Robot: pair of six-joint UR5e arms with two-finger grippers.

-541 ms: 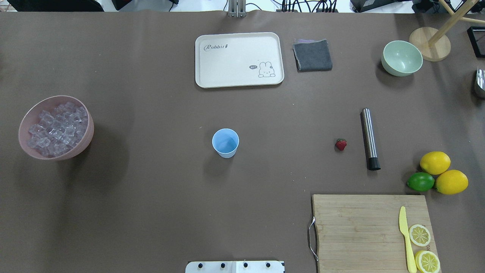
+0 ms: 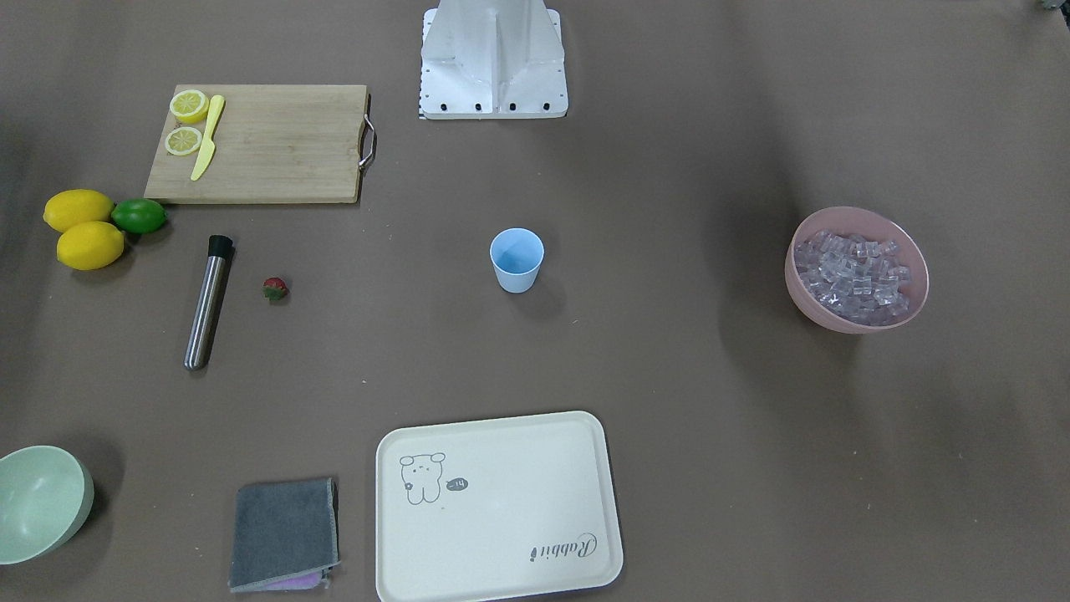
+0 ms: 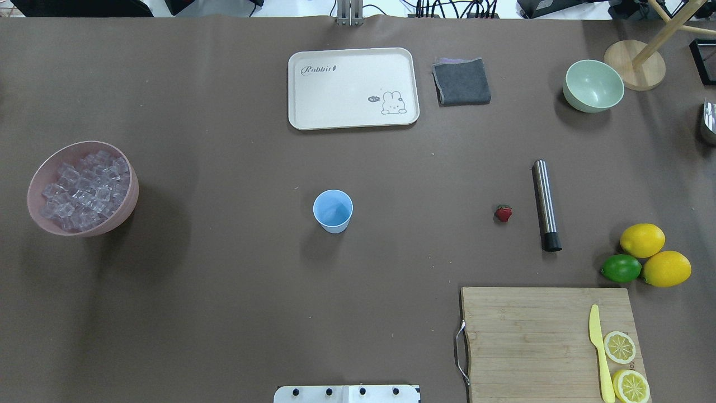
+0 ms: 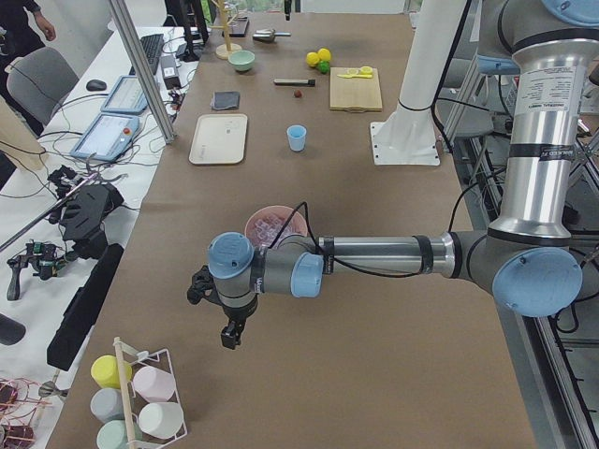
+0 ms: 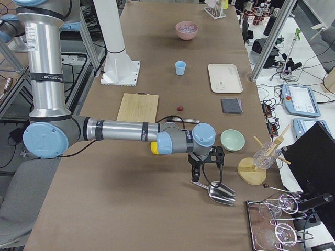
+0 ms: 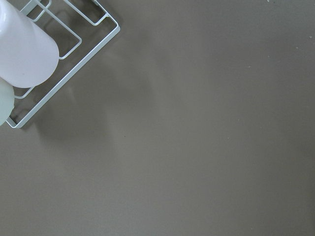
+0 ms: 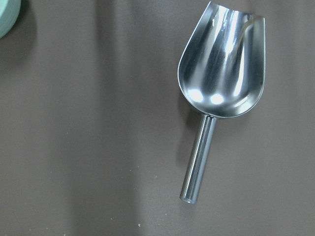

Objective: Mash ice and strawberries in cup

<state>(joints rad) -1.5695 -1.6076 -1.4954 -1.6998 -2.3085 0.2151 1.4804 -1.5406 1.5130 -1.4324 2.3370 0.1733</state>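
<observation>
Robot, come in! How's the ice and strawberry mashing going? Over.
Left gripper, right gripper off at the sides, grip unreadable; right above scoop. Cup empty. Ice in pink bowl, strawberry on table. Nothing crowds cup.

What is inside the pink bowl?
The bowl holds a heap of clear ice cubes. They cover its bottom, so whatever lies under them cannot be seen.

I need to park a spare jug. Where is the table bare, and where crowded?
Bare: the stretch between the cup and the pink bowl, and the robot-side strip between that bowl and the cutting board. Crowded: strawberry, muddler, lemons and lime beside the board.
</observation>
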